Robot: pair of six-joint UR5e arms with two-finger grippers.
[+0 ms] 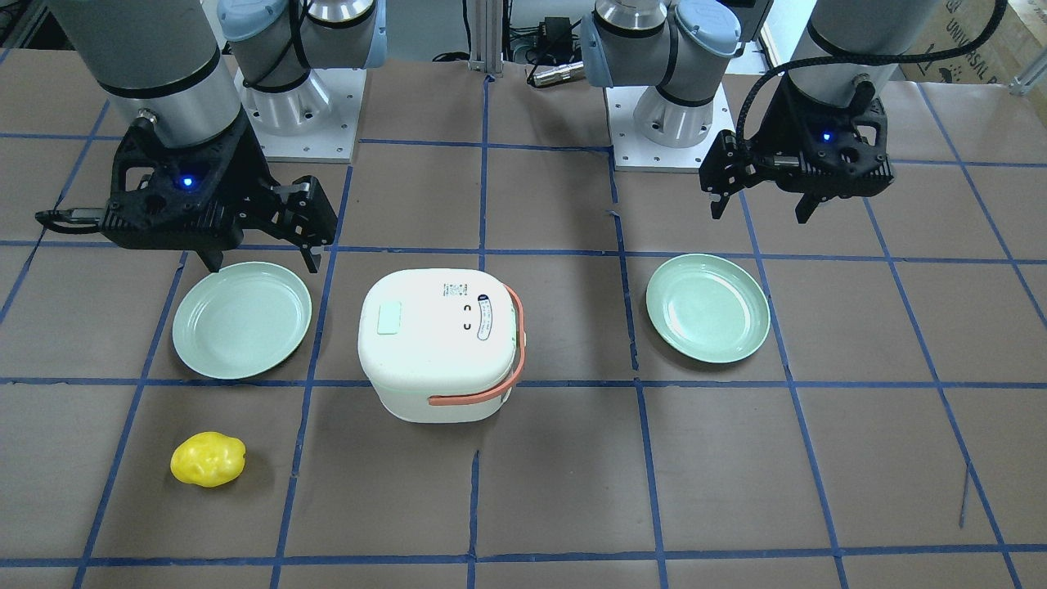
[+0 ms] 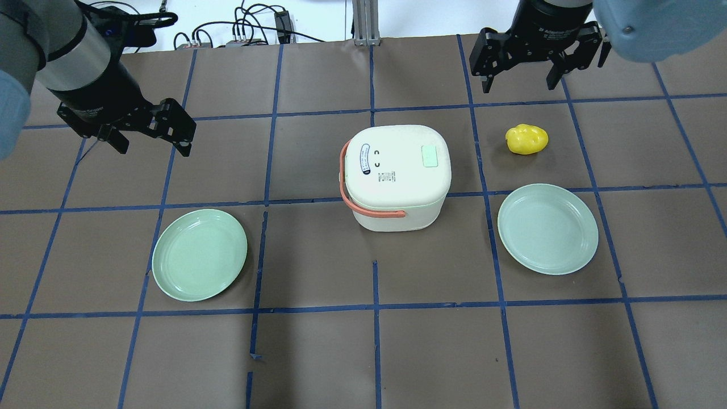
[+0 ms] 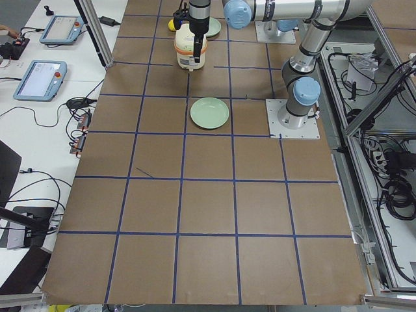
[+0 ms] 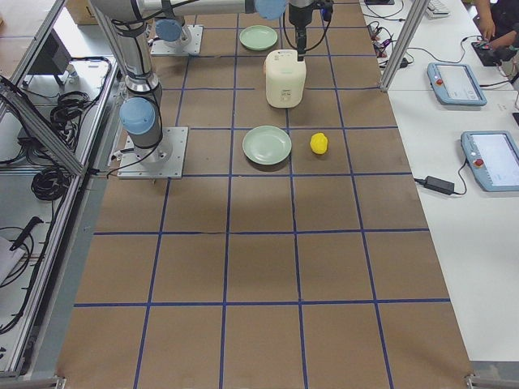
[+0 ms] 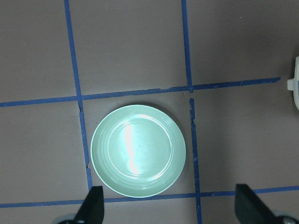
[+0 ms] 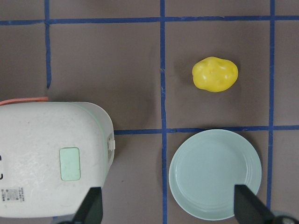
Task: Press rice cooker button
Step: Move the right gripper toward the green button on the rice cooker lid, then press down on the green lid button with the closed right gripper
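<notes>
The white rice cooker (image 1: 442, 352) with an orange handle stands mid-table, with a pale green button (image 1: 389, 317) on its lid. It also shows in the overhead view (image 2: 397, 176) with the button (image 2: 430, 155), and in the right wrist view (image 6: 51, 158) with the button (image 6: 70, 164). My right gripper (image 2: 519, 86) is open and empty, held high, off to the cooker's button side. It also shows in the front view (image 1: 263, 266). My left gripper (image 2: 154, 150) is open and empty, held high on the handle side, well clear; it shows in the front view too (image 1: 759, 214).
Two pale green plates lie on either side of the cooker, one on my left (image 2: 200, 254) and one on my right (image 2: 548, 228). A yellow lumpy object (image 2: 527, 139) lies beyond the right plate. The brown table has blue tape lines.
</notes>
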